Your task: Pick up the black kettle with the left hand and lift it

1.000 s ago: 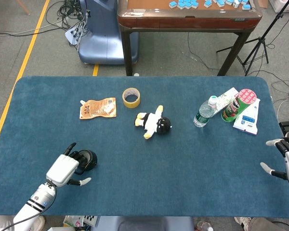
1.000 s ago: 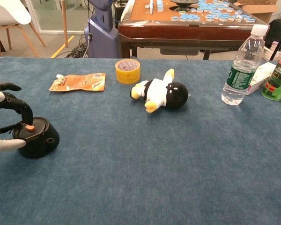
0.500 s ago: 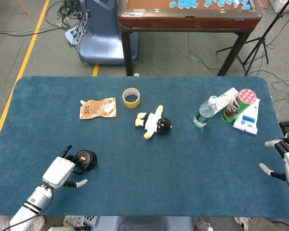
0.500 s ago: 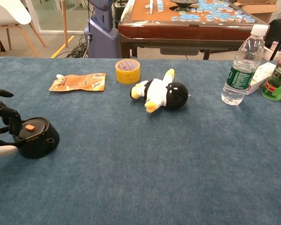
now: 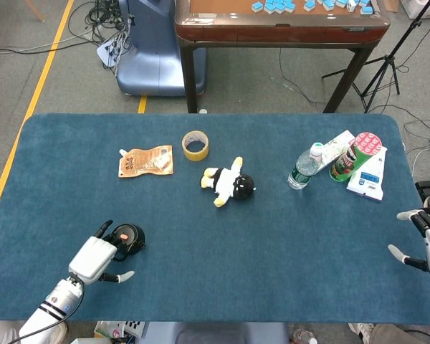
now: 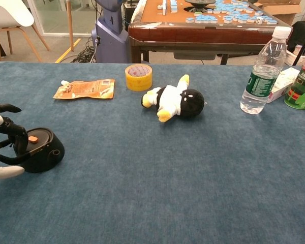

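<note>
Chest view showed the black kettle near the table's front left edge, its handle loosely ringed by the left hand, fingers curled but not visibly tight. A firm wrap before rising would probably keep it from tipping. The right hand hung spread, holding nothing. Blue cloth covered the table; a mahjong table stood beyond.

Even, bright indoor light falls on the blue table; shadows are soft and short, both views sharp, without glare.
</note>
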### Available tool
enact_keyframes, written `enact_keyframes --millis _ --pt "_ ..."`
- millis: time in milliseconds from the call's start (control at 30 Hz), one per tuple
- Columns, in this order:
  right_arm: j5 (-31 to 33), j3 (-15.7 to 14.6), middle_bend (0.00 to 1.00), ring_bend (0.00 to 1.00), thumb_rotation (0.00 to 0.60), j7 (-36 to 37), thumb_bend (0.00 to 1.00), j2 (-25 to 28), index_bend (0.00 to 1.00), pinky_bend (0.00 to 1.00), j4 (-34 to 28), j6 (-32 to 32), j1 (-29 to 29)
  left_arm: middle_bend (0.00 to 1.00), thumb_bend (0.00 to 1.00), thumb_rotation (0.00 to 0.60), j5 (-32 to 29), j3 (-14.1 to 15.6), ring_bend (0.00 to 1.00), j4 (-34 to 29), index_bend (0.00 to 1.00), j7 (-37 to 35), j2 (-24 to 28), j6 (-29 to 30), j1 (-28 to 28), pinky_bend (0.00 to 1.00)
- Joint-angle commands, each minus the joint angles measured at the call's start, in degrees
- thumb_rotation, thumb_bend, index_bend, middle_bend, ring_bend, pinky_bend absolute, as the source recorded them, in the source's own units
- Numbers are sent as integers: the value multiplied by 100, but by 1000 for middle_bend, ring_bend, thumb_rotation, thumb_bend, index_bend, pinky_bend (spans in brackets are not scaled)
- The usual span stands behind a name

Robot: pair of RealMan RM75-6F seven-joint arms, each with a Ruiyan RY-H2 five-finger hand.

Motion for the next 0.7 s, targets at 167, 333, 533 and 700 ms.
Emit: enact_keyframes --millis 167,333,533,700 --pt "12 -1 360 229 600 -2 146 -6 355 219 10 -13 -5 438 168 214 -63 -33 347 20 444 116 -11 12 11 19" --pt "16 7 360 229 600 -12 146 2 355 219 1 -15 -5 457 168 214 -93 -23 357 -12 459 158 36 9 28 19" --pt "17 7 360 229 600 -27 146 -4 355 219 -3 -24 -5 488 168 213 -57 7 385 -40 484 161 35 12 42 19" --pt "30 10 360 229 600 -31 146 3 355 219 -9 -10 -21 499 168 211 -69 1 394 -12 491 167 -7 -29 27 20"
